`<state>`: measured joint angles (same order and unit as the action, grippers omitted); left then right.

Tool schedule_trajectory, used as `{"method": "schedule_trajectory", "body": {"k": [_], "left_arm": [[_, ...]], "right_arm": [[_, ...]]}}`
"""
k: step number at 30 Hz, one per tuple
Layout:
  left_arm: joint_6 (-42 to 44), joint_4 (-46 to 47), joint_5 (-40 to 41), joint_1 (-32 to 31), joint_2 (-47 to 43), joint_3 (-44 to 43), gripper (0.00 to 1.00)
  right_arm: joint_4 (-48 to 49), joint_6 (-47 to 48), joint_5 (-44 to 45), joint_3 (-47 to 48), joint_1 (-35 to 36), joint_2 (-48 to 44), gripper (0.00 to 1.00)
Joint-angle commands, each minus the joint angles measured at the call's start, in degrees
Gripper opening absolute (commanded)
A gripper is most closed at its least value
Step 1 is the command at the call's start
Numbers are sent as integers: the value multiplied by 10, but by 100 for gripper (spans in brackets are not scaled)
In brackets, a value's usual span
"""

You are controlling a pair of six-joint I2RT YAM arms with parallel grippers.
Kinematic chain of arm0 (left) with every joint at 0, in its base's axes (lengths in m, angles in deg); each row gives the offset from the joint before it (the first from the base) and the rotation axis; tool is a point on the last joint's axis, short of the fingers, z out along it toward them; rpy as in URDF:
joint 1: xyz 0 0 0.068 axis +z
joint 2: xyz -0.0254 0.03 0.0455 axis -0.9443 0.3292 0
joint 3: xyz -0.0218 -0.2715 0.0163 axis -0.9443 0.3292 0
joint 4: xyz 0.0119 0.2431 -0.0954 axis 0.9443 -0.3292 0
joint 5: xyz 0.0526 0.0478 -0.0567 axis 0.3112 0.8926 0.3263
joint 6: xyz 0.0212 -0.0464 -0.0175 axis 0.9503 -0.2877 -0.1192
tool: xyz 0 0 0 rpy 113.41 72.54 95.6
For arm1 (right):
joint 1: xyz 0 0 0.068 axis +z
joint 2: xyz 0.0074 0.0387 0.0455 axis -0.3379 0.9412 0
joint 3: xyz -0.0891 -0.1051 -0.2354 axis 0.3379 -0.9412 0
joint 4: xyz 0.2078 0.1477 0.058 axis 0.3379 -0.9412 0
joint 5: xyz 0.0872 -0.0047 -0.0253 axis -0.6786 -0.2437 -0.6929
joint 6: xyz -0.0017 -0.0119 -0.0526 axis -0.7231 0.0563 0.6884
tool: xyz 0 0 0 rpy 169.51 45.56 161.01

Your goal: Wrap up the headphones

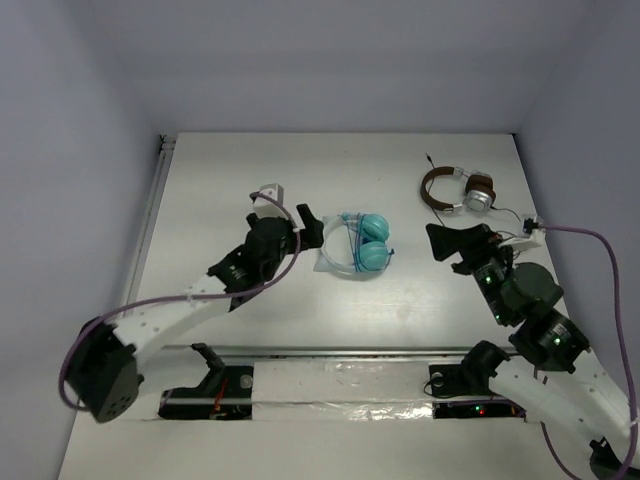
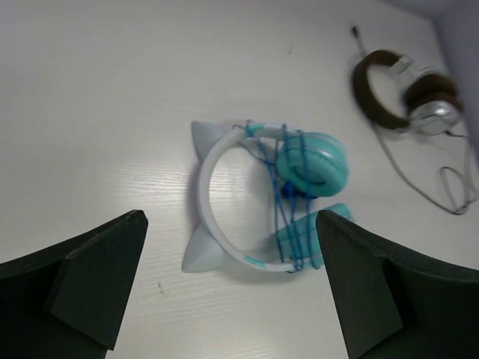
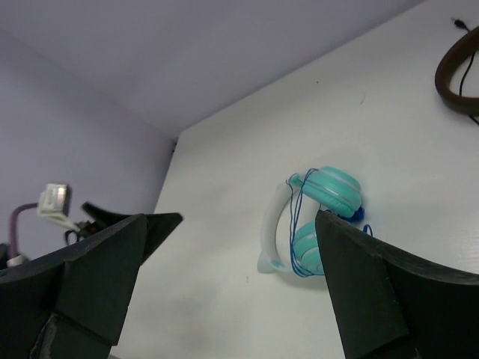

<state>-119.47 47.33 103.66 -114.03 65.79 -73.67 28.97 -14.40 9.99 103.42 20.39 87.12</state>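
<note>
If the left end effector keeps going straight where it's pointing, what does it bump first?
Most likely the teal headphones. They lie right ahead of the open left end effector, with the pale headband side nearest. Nothing else shows between them.

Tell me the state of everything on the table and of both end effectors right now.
Teal over-ear headphones with pale headband: lying flat, dark blue cable wound around them, unheld.
Brown-banded headphones with silver cups: lying flat, thin cable trailing loose.
Left end effector: open, empty.
Right end effector: open, empty.
</note>
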Motion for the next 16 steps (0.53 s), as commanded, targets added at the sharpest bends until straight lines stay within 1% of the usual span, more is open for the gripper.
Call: {"method": "schedule_trajectory", "body": {"k": [1,2,4,5,8,9,10,12,14,16], "left_arm": [[20,-16,-20,-7,-117,19,98],[23,-29,-20,-7,-172,19,99],[28,-75,-19,-7,-217,10,99],[32,-90,-18,-7,-254,-3,99],[42,-145,-12,-7,-306,-32,99],[42,-173,-6,-7,-315,-40,99],[42,-182,-5,-7,-323,-47,99],[45,-193,-15,-7,-342,-57,99],[52,-185,-24,-7,-351,-46,99],[41,-193,-13,-7,-346,-45,99]], "right_arm": [[-32,51,11,57,1,5,100],[-39,65,8,67,1,5,100],[-56,73,6,83,1,-1,100],[-60,74,10,92,1,-7,100],[-61,80,19,94,1,-47,100],[-64,79,21,94,1,-56,100],[-71,77,22,94,1,-72,100],[-75,75,21,92,1,-83,100],[-76,71,16,87,1,-85,100],[-83,66,7,85,1,-77,100]]}}
